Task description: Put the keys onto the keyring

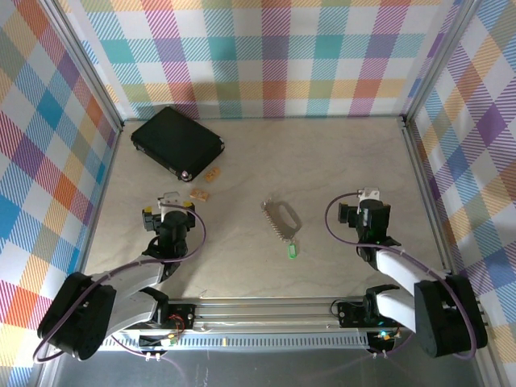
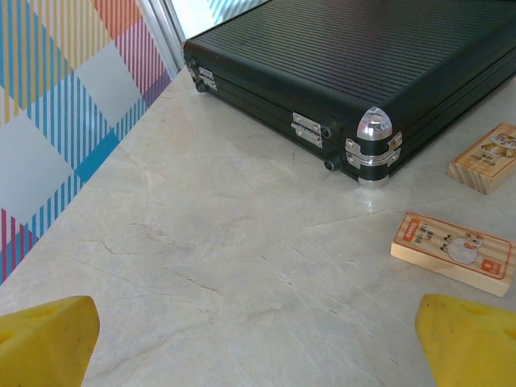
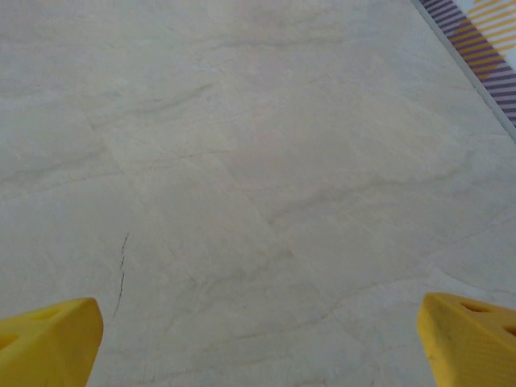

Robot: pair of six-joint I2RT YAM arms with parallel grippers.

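Note:
A flat silver metal piece with a toothed edge (image 1: 281, 218) lies at the middle of the table, between the two arms. A small green tag (image 1: 292, 251) lies at its near end, seemingly joined to it. I cannot make out separate keys or a ring at this size. My left gripper (image 1: 172, 199) is above the table on the left, open, its yellow fingertips (image 2: 44, 339) wide apart over bare table. My right gripper (image 1: 369, 196) moves above the table on the right, also open, with nothing between its yellow fingertips (image 3: 48, 343).
A black ribbed case (image 1: 177, 143) with metal corners (image 2: 376, 133) lies at the back left. Two small printed wooden blocks (image 2: 453, 251) (image 2: 490, 157) lie just in front of it, near my left gripper. Checked walls close off three sides.

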